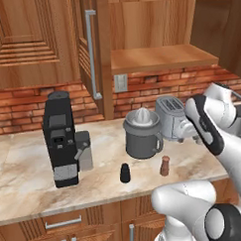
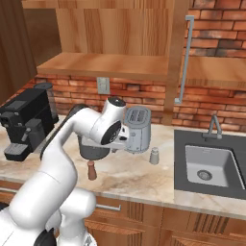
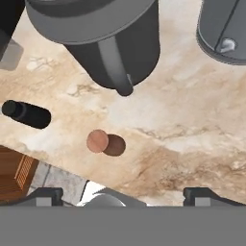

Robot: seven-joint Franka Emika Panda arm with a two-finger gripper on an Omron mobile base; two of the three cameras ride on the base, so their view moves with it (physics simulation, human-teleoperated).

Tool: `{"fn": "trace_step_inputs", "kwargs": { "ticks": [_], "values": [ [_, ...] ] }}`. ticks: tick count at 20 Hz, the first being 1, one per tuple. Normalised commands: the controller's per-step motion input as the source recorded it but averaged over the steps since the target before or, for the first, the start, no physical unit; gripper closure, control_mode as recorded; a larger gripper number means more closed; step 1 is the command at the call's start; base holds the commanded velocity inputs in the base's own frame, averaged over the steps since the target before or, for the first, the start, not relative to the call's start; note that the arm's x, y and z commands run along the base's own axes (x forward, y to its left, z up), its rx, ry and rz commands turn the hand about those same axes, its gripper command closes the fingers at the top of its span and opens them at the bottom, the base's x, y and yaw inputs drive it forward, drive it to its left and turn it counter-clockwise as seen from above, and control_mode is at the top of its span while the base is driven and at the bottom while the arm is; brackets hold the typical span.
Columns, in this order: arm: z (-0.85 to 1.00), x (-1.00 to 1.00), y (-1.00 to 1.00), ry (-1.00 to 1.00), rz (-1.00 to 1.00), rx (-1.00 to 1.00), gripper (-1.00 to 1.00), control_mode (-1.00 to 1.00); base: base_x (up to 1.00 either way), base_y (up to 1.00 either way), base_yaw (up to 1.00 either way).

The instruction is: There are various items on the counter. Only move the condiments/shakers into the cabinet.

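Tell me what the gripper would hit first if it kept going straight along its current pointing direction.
Probably bare counter: the open gripper points down at marble between the brown shaker and the toaster. Depth is unclear.

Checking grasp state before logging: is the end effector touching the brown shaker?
Apart. In the hand view the brown shaker stands alone on the counter, with bare marble between it and the open end effector, whose fingertips sit at the bottom edge.
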Motion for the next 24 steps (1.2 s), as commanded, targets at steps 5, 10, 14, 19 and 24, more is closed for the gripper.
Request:
{"fn": "trace_step_inputs", "kwargs": {
  "ticks": [5,10,14,19,24],
  "values": [
    [-0.11,0.00,-0.28,-0.01,0.35,0.28,-1.00,-1.00,0.00,0.00,0.00],
    [-0.07,-0.07,-0.12,-0.20,0.35,0.24,-1.00,-1.00,0.00,0.00,0.00],
    [-0.14,-0.09,0.00,-0.32,0.30,0.15,-1.00,-1.00,0.00,0.00,0.00],
    [-0.26,-0.15,0.01,-0.29,0.26,0.13,-1.00,-1.00,0.00,0.00,0.00],
    [-0.20,-0.01,0.02,-0.12,0.07,0.06,-1.00,-1.00,0.00,0.00,0.00]
  ]
}}
